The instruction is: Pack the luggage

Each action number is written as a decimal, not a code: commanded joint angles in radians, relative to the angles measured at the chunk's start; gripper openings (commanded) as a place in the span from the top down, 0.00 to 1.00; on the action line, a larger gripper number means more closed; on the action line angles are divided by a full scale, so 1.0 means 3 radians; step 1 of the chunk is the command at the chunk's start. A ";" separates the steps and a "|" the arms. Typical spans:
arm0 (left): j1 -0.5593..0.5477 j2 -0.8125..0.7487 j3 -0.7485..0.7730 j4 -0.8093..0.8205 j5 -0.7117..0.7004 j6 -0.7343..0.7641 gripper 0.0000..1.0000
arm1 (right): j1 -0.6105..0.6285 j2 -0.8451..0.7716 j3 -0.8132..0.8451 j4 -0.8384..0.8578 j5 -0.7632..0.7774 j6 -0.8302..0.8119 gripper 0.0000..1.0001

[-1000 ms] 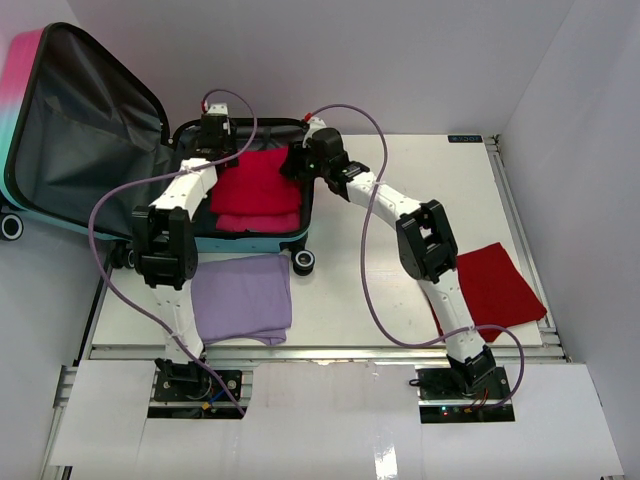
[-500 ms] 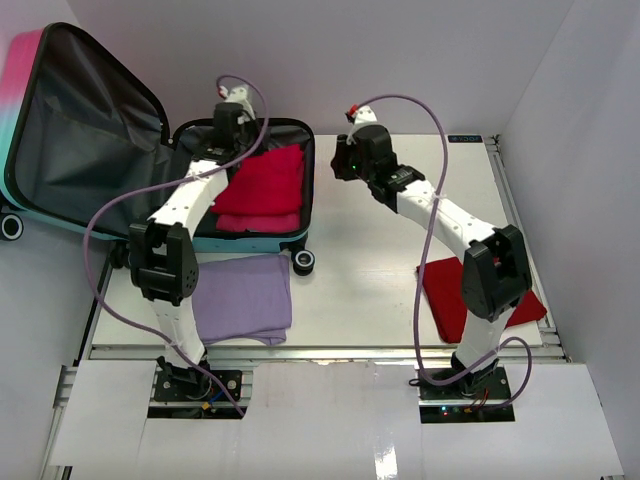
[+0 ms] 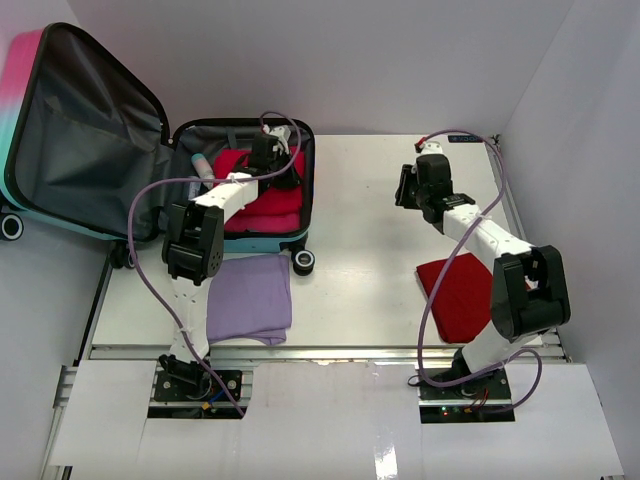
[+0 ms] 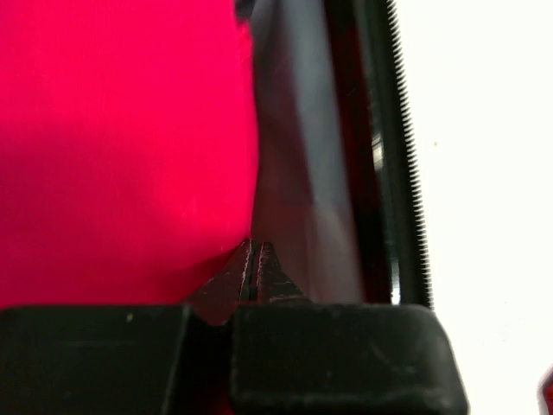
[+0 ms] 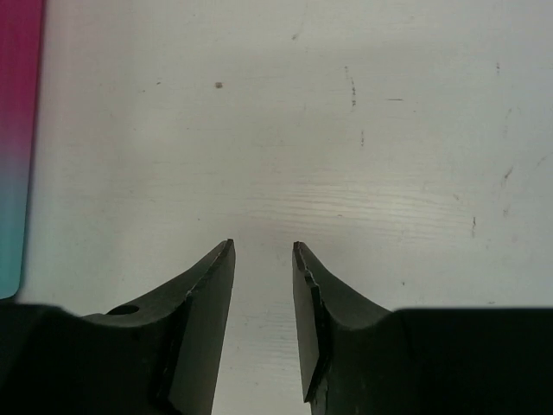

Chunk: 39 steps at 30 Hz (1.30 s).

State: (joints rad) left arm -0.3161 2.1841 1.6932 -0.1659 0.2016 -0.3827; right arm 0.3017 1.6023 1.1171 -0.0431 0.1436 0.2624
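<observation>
the luggage [image 3: 90, 135] lies open at the far left of the white table [image 3: 370, 250], its dark-lined lid propped up and leaning out past the table's left edge, its pink-to-teal shell showing along the lid's outer rim, and its base flat on the table with a black wheel [image 3: 303, 262] at the near right corner; a folded red cloth [image 3: 272, 212] fills much of the base, and a small pale tube-like item [image 3: 200, 164], too small to name, lies near the hinge side; the left arm reaches over the base, and the left gripper [image 4: 257, 268] has its jaws pressed together, the tips sitting right at the edge of the red cloth where it meets the dark lining of the luggage's right wall, though whether any fabric is caught between them cannot be told; the right gripper [image 5: 262, 246] hovers over bare table well to the right of the luggage, its jaws parted with nothing between them; a folded lilac cloth [image 3: 245, 297] lies on the table just in front of the luggage base, beside the left arm, and a second red cloth [image 3: 458, 295] lies on the near right, partly under the right arm
</observation>
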 commanded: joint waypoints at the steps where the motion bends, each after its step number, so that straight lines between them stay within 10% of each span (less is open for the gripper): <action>1: 0.0016 -0.0425 0.0048 0.0181 0.0050 0.0071 1.00 | -0.0108 -0.0269 -0.0086 0.0151 0.0083 0.0016 0.54; 11: -0.0029 -0.1131 0.0341 -0.0318 0.0392 -0.0098 0.45 | -0.0111 -0.0599 -0.0651 -0.0667 0.0695 0.0273 0.31; 24: -0.1325 -0.1905 -0.1039 -0.0432 -0.0629 0.0022 0.42 | -0.0279 -0.1489 -0.1418 -0.0913 0.1267 0.0767 0.53; 39: -0.2413 -0.2426 -0.2321 0.0325 -0.1806 0.0010 0.36 | -0.0586 -0.1163 -0.2121 -0.0036 0.0453 0.1025 0.91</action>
State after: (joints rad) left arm -1.0267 1.5080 1.0700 -0.1741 -0.2038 -0.3734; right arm 0.1066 1.2135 0.5173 -0.2104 0.3665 0.5159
